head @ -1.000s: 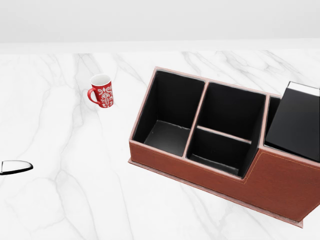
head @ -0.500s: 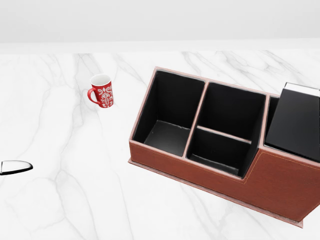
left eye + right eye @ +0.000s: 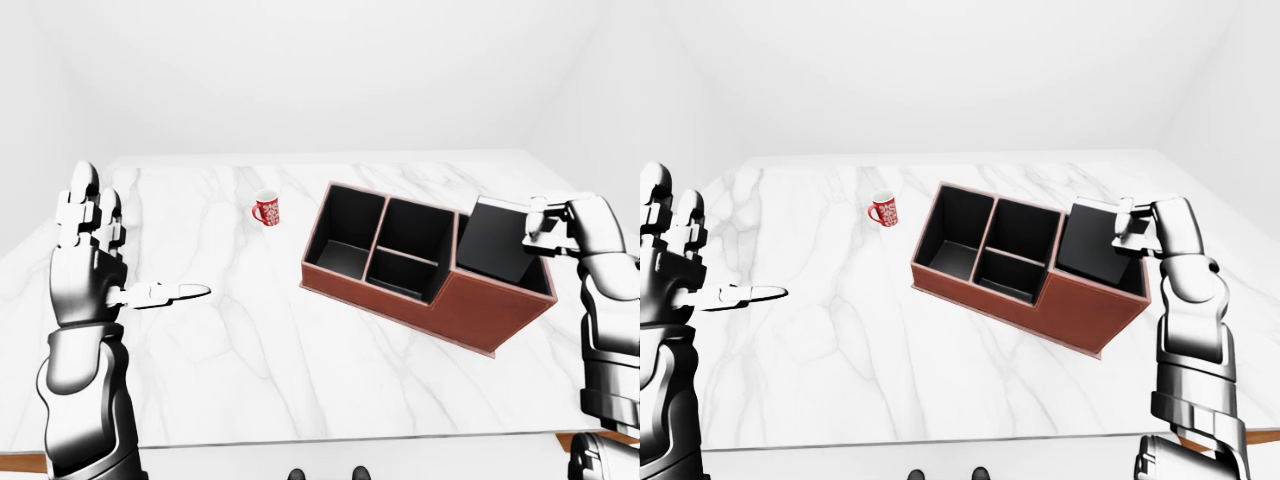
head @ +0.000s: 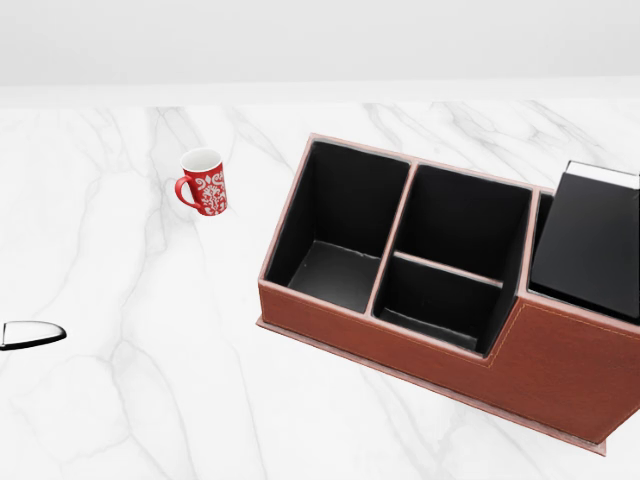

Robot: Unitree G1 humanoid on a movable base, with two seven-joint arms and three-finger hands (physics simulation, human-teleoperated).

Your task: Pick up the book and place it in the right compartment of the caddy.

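A black book (image 4: 590,240) with white page edges stands tilted in the right compartment of the brown leather caddy (image 4: 390,345), its upper part sticking out above the rim. In the left-eye view my right hand (image 3: 545,228) is at the book's upper right corner, fingers closed on its edge. My left hand (image 3: 125,260) is open and empty, raised over the table's left side, far from the caddy. Only its thumb tip (image 4: 30,335) shows in the head view.
A red mug (image 4: 203,182) with white pattern stands on the white marble table (image 3: 250,350), up and left of the caddy. The caddy's left and two middle compartments are empty. The table's near edge runs along the bottom of the left-eye view.
The book has shifted slightly to the left in the head view, within the right compartment. The caddy, the mug and my left hand have not moved.
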